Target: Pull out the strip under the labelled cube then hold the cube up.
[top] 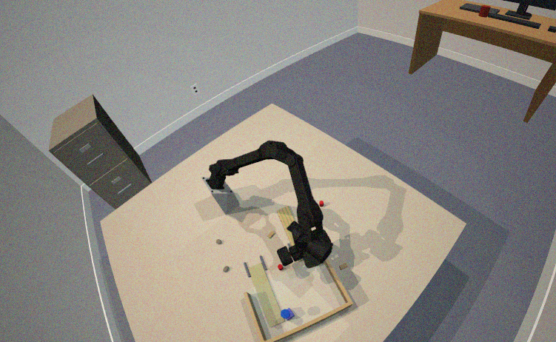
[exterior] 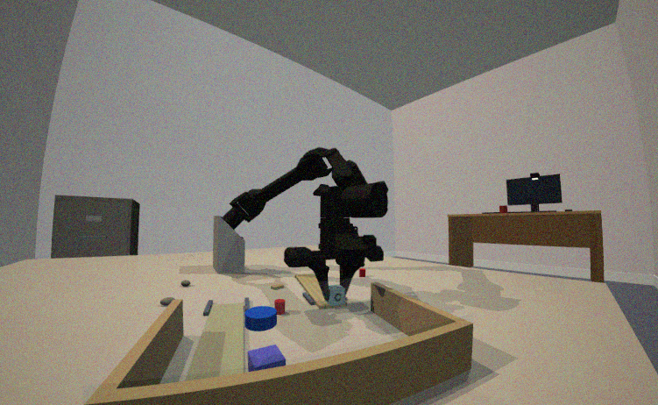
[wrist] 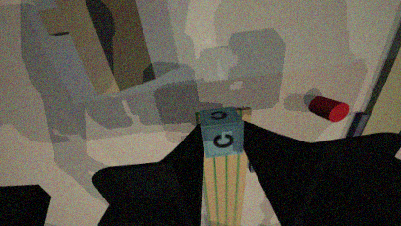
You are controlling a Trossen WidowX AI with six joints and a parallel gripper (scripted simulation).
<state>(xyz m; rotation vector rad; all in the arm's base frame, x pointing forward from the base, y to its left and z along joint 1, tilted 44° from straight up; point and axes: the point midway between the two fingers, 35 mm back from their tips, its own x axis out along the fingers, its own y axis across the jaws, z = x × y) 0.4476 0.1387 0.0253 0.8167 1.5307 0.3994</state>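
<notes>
A light-blue cube marked C (exterior: 336,295) (wrist: 223,141) sits low at the far end of a yellow strip with green lines (top: 285,214) (exterior: 310,287) (wrist: 225,197). Bits of the strip's end show on both sides of the cube in the wrist view; whether the cube presses on it cannot be told. My gripper (exterior: 336,291) (wrist: 218,125) points down and is shut on the cube, one finger on each side. In the top view the arm hides the cube. A second, pale yellow-green strip (top: 263,286) (exterior: 224,327) lies apart inside the wooden frame.
The wooden frame (top: 309,322) (exterior: 321,373) has low walls. A blue disc (top: 285,314) (exterior: 260,320) and purple block (top: 291,314) (exterior: 266,357) are near the second strip. A red cylinder (top: 280,266) (exterior: 279,306) (wrist: 326,108) stands between the strips. Dark guide bars flank the second strip. Stones lie left.
</notes>
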